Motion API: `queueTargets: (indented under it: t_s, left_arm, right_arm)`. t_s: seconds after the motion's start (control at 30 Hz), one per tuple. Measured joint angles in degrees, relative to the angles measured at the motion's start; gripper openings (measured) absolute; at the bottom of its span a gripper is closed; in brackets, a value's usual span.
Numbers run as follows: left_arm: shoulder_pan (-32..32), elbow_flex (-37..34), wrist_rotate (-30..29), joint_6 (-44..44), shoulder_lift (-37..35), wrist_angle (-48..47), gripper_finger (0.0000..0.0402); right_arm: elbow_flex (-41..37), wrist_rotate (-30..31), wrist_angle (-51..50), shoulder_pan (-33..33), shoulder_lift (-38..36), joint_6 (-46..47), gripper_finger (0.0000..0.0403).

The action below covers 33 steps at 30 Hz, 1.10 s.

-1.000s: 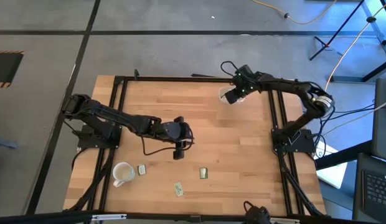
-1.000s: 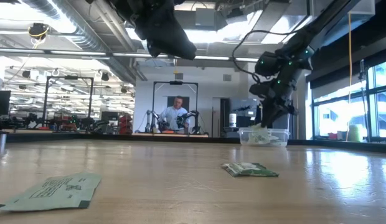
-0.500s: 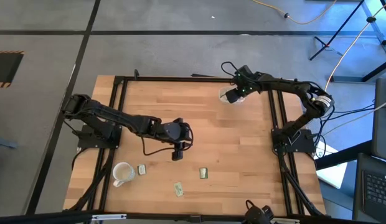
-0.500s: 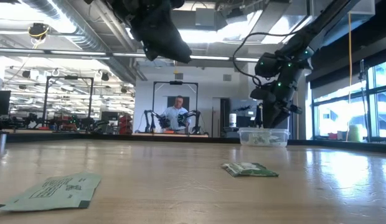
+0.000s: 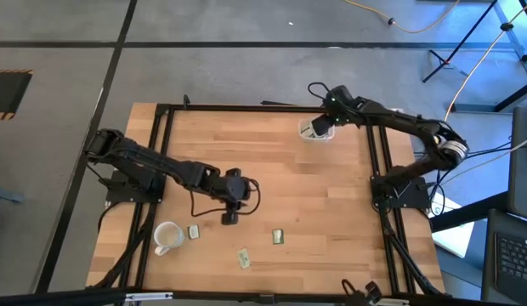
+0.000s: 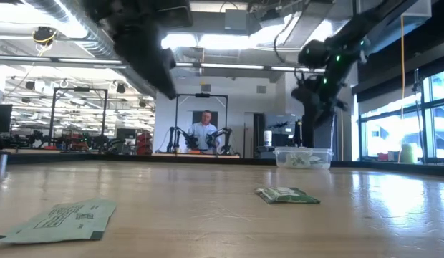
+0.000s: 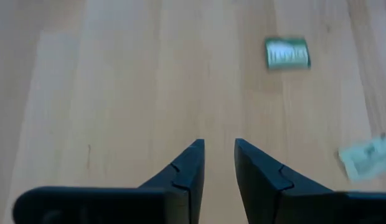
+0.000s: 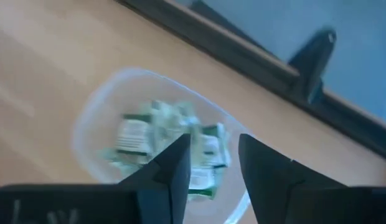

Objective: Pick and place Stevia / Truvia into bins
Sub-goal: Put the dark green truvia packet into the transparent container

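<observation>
Below the right gripper (image 8: 213, 165), jaws parted and empty, sachets (image 8: 143, 140) fill the bin (image 8: 93, 118).

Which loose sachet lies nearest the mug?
The sachet right beside the white mug. The other two lie farther along the table, away from the mug.

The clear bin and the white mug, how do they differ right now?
The clear bin sits at the table's far edge under the right gripper; the white mug stands near the front-left corner. The bin is see-through, shallow and piled with green-white sachets; the mug is opaque, handled, and looks empty. Both rest upright on the wooden table.
</observation>
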Motion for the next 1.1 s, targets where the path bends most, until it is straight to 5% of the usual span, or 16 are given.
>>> queueTargets:
  t_s: [0.27, 0.6, 0.8, 1.1]
  left_arm:
    - [-5.37, 0.0, -1.67, -2.66, 0.0, -3.91, 0.0065]
    - [-14.44, 0.0, 0.12, -20.45, 0.0, -17.72, 0.0063]
    - [-17.62, 0.0, 1.96, -31.64, 0.0, -25.44, 0.0063]
    - [-18.04, 0.0, 6.11, -33.16, 0.4, -29.06, 0.008]
  right_arm:
    - [0.0, -0.19, -0.48, 11.17, -9.08, -1.26, 0.0138]
    - [0.01, -0.23, -0.43, 27.82, -10.59, -1.04, 0.0138]
    - [0.0, -0.17, 1.25, 30.63, -10.56, 0.64, 0.0138]
    - [0.02, -0.13, 3.65, 30.87, -10.54, 1.8, 0.0138]
